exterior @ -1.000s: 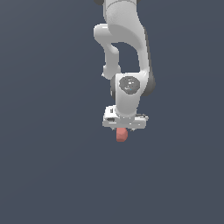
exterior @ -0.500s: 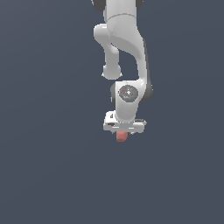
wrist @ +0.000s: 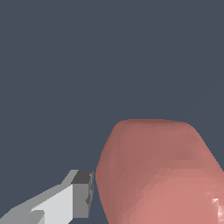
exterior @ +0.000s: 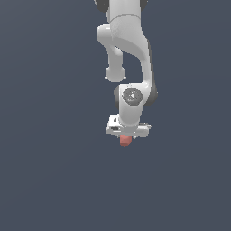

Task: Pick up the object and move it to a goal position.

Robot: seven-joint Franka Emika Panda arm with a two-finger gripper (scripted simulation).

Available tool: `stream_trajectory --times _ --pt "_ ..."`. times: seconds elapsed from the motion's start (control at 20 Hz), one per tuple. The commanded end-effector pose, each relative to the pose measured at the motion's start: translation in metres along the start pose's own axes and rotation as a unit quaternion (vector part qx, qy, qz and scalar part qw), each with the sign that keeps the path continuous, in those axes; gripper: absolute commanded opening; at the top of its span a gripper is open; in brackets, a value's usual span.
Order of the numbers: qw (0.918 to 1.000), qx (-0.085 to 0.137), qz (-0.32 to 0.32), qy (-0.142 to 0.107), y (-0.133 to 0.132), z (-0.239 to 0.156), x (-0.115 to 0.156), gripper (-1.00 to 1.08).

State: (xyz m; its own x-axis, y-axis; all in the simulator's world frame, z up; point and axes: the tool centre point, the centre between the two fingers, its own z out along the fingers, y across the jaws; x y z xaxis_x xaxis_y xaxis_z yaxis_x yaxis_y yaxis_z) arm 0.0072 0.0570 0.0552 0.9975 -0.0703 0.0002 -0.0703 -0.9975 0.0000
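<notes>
Salmon-red and matte, the object is seen pinched in the claw just below the centre of the exterior view, hanging under the white hand body with only its rounded lower part showing. The fingers themselves are barely made out there, being short and hidden behind the lump and the hand's lower edge. In the wrist view the object fills the lower right of the frame, its top edge nearly flat and its sides rounded. One finger is shown at the lower left of that frame, white with a dark grey pad, and the pad's face is set against the lump's side or very close to it. The opposite finger is not shown in that picture.

Outward from the claw, the white hand body is seen as a wide flat block, far broader than the lump beneath it. Above it a round grey joint cap is set in the wrist. The arm is seen rising from there to the top edge of the frame, bent back on itself near the upper middle. Behind everything a plain dark blue-grey background is shown; no surface edge can be told in either view.
</notes>
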Motion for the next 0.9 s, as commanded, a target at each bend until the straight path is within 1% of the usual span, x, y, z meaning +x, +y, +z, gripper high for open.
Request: stream_trajectory --times 0.0,0.2,0.4,0.6,0.85 --pt "1.0000 0.000 0.000 0.000 0.000 0.000 0.000 -1.00" --pt "1.0000 0.000 0.000 0.000 0.006 -0.001 0.001 -1.00" --pt "1.0000 0.000 0.000 0.000 0.025 -0.006 0.004 -1.00" --pt "1.0000 0.000 0.000 0.000 0.057 -0.014 0.009 -1.00" --pt "1.0000 0.000 0.000 0.000 0.112 -0.028 0.019 -1.00"
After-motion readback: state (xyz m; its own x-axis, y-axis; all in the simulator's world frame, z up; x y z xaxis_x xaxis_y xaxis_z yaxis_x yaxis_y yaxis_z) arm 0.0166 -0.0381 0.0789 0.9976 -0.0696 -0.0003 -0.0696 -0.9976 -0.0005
